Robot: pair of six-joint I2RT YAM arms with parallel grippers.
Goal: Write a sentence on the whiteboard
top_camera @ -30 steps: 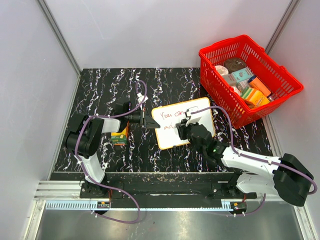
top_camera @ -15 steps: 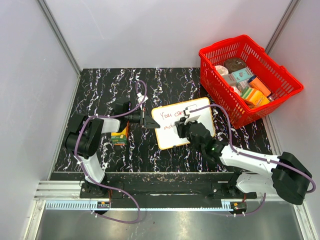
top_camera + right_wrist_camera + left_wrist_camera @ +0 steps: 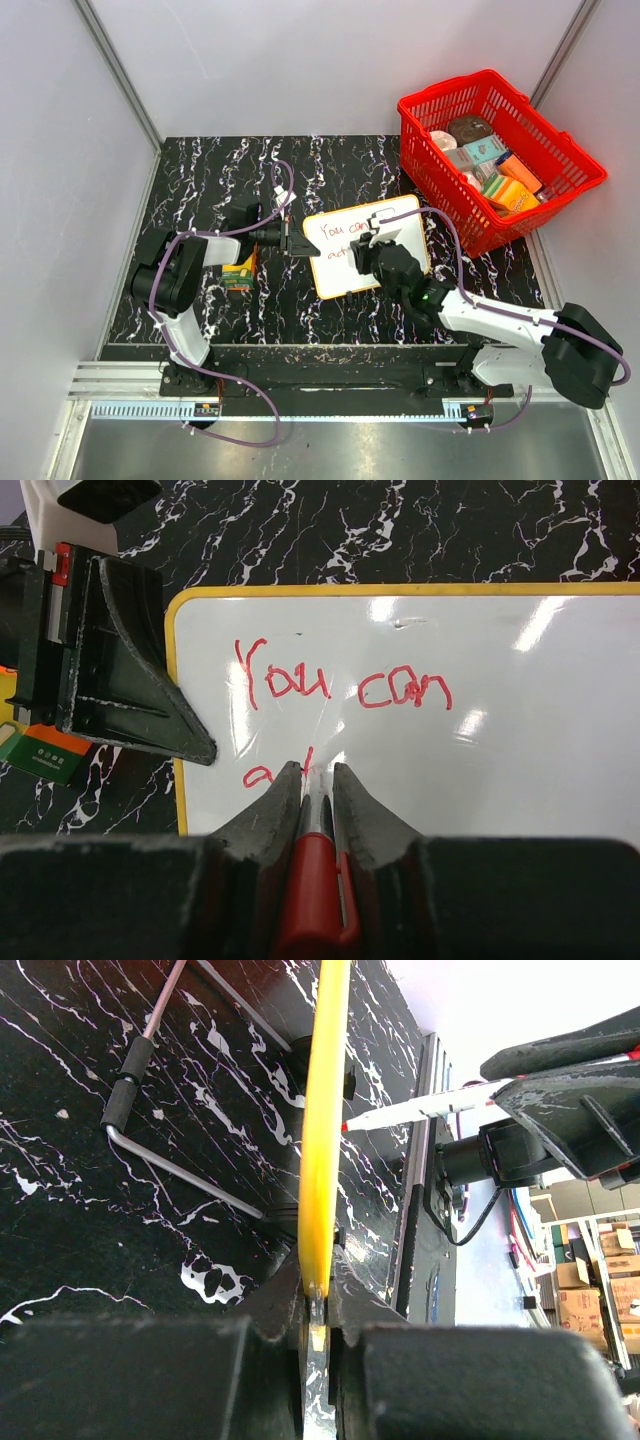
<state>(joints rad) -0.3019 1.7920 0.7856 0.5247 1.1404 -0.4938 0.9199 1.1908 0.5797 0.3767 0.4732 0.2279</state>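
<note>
The whiteboard (image 3: 338,272) sat at the middle of the desk (image 3: 200,180), just left of the red basket (image 3: 585,172). The sentence (image 3: 340,688) on it read "You can" in red, with a second line only begun below. The left pincer (image 3: 318,1295) was clenched on the yellow rim at the board's left edge. The right pincer (image 3: 310,778) was clamped around a red marker (image 3: 314,885), its tip at the start of the lower line. The board looked thin, light and stiff, with a glossy face, so it would probably skid or pivot under the pen unless pinned. The rim seemed the sensible place to hold it, since that leaves the writing area free and avoids smearing wet ink. The marker's barrel looked slim and smooth. A grip closer to the tip than here should give steadier strokes, with light pressure so the board does not tip.
</note>
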